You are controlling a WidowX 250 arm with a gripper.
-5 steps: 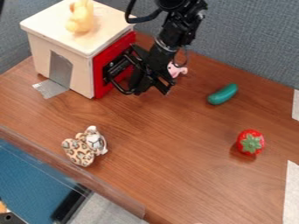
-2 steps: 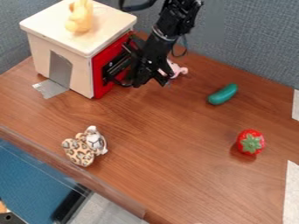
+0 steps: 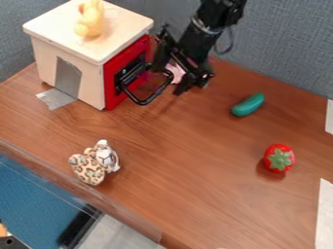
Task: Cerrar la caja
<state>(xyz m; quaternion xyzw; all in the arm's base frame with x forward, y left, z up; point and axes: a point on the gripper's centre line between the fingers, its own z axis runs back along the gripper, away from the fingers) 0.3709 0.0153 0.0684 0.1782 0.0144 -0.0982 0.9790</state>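
One box (image 3: 93,85), topped by one yellow figure (image 3: 90,22), is located at upper left; one leopard-print toy (image 3: 88,168) is positioned nearer. The gripper (image 3: 167,81) is placed beside the box's red front (image 3: 115,69), jaws parted widely, nothing visibly gripped; contact with the black handle (image 3: 143,101) cannot be determined. One pink toy (image 3: 175,71) is partly covered, followed by one green vegetable (image 3: 248,104) and one strawberry (image 3: 280,158).
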